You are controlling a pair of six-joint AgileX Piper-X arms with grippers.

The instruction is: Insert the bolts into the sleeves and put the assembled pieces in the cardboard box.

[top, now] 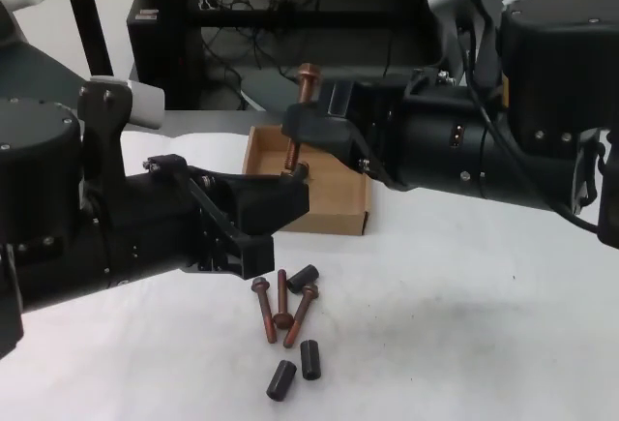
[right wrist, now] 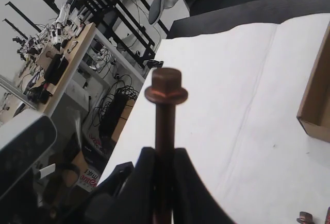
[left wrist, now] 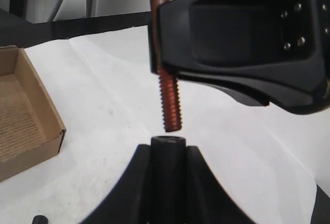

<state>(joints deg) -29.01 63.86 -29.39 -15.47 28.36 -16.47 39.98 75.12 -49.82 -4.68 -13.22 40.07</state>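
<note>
White cloth covers the bench [top: 464, 324], with the cardboard box [top: 338, 196] open-topped toward 12 o'clock from where I look down over the arms. My left gripper [top: 290, 194] comes in from about 8 o'clock and pinches a black sleeve [left wrist: 168, 149] upright between its fingers, bore facing up. My right gripper [right wrist: 165, 157] comes in from 3 o'clock, clamped on the shaft of a copper-coloured bolt [right wrist: 165, 116] held vertical, flanged head on top. The threaded end hangs just above the sleeve's mouth, lined up with it, not yet inside (a thin gap shows in the left wrist view). In the high view this pair shows against the box's 9 o'clock side. At 6 o'clock from the box, three loose bolts [top: 281, 307] lie bunched together on the cloth, and three loose sleeves [top: 309, 359] lie around them.
</note>
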